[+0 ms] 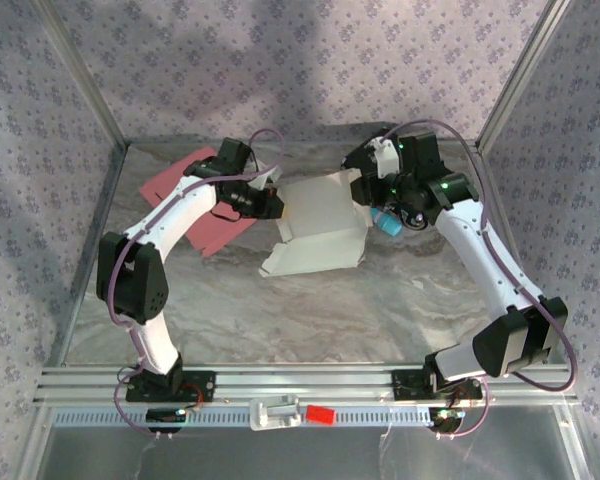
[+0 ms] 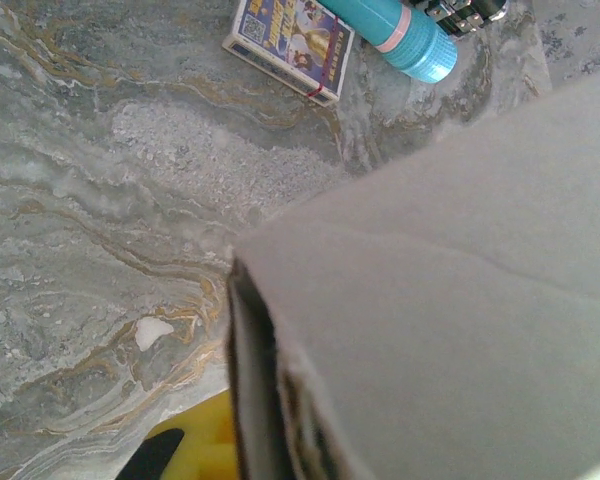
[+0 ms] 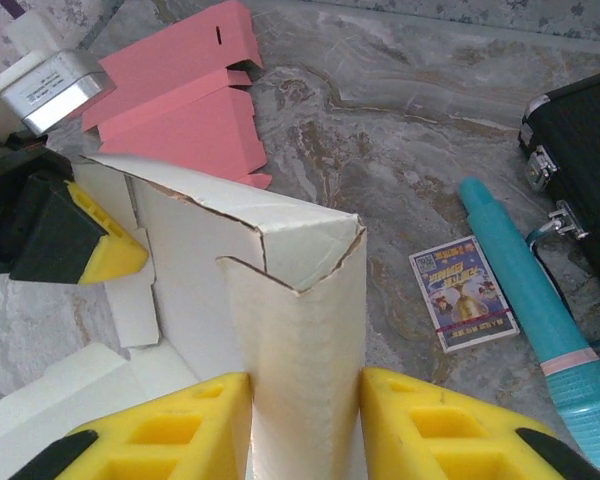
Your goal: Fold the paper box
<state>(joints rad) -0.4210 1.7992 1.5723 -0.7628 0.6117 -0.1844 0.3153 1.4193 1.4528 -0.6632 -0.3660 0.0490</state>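
Right gripper [image 3: 305, 410] is part open around the upright right wall of the paper box [image 1: 318, 228], while left gripper [image 1: 272, 205] is clenched tight on the opposite edge.

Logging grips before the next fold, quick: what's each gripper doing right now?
Left gripper: closed on the left edge of the paper box.
Right gripper: part open around an upright flap of that box.

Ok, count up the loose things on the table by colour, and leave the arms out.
White: 1, the paper box
Pink: 1, a flat cardboard blank
Teal: 1, a tube
Black: 1, a case
Multicoloured: 1, a small printed card pack
Total: 5
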